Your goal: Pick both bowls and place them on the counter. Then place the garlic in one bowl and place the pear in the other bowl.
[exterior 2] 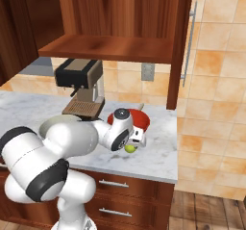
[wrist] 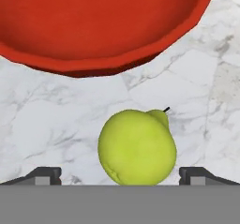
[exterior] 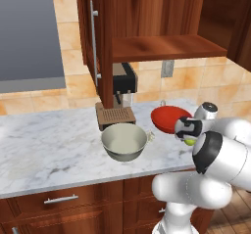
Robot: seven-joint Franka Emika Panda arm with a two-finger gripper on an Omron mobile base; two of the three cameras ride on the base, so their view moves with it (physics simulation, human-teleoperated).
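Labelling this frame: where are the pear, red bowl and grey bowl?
pear (wrist: 137, 148), hand view, middle of its body.
red bowl (wrist: 98, 17), hand view, inner wall.
grey bowl (exterior: 122, 138), left base view, cream inside.

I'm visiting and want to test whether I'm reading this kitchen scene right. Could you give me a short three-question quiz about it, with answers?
1. True or false: the pear is already in the red bowl.
2. Which bowl sits nearer the coffee machine? A) the grey-beige bowl B) the red bowl
3. Fill in: in the hand view, the gripper is ___, with one fingertip either side of the pear.

Key
1. False: it lies on the counter, beside the bowl.
2. A
3. open
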